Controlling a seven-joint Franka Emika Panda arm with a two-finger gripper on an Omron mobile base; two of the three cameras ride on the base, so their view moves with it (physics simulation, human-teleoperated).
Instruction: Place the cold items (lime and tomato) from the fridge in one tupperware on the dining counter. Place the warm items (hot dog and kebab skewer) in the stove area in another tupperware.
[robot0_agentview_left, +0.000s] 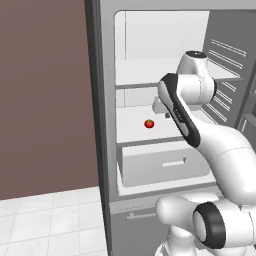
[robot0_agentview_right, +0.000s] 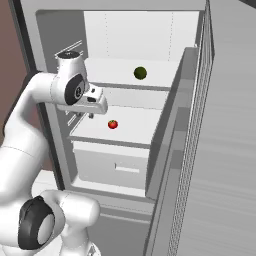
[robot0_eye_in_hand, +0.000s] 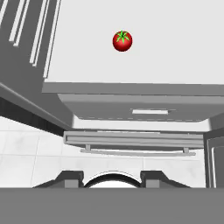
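Left base view: fridge (robot0_agentview_left: 107, 150) door open, tomato (robot0_agentview_left: 149, 123) sits alone on the middle shelf (robot0_agentview_left: 131, 131), above the drawer (robot0_agentview_left: 165, 167). Arm's elbow blocks the hand here, so can't read the jaws from this side

Right base view: gripper (robot0_agentview_right: 90, 113) at the left front edge of that same shelf, near the tomato (robot0_agentview_right: 113, 124) but apart from it, nothing between the fingers. Lime (robot0_agentview_right: 140, 73) one shelf up, toward the front. Jaw gap too small to judge here

Hand view: tomato (robot0_eye_in_hand: 122, 40) well ahead on the shelf, green calyx facing the camera, so stem up; it's near-round, no real long axis, any jaw yaw works. Fingertips (robot0_eye_in_hand: 70, 177) stand partly apart with nothing between, so hand is empty, gap looks narrow-ish for the fruit

Judgement: step is reach-and-grasp tomato. Widen jaws first, move in over the shelf to centre on it, straddle its widest girth, close gently. It'll roll if nudged off-centre, so avoid touching with one finger first
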